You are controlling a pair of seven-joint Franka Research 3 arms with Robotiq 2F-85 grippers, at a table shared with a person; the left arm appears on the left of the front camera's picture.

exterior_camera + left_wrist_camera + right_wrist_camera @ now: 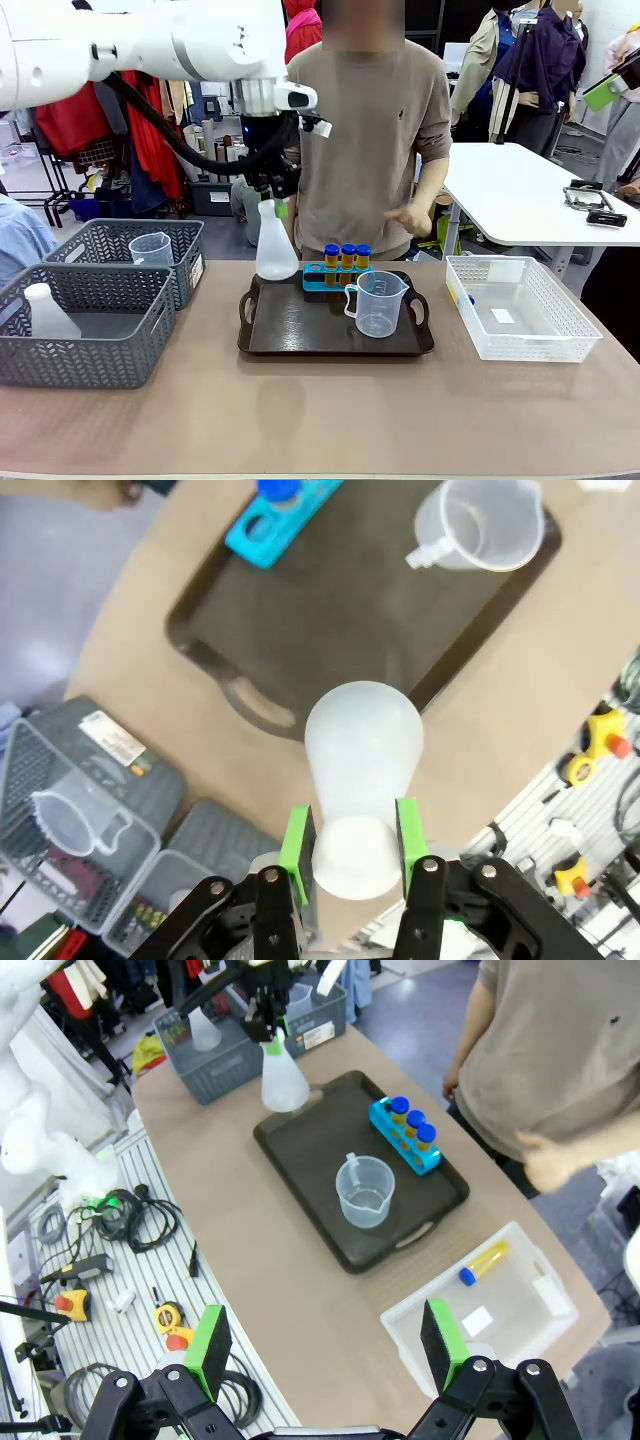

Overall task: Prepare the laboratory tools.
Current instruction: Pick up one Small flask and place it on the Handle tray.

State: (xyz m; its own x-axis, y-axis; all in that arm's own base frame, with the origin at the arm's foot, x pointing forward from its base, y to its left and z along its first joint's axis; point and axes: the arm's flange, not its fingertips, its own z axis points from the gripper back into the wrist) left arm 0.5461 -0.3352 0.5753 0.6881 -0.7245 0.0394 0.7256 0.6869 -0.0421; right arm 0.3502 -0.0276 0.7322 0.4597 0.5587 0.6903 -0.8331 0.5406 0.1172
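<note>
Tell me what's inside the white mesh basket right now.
The white mesh basket holds one yellow tube with a blue cap and a small white label. The right gripper covers part of its near corner.

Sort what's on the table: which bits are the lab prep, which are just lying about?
Job: flask held by the left gripper; jug on the tray; three capped tubes in the blue rack; one tube in the white basket.

Lying about: grey baskets with a spare jug and flask.
</note>
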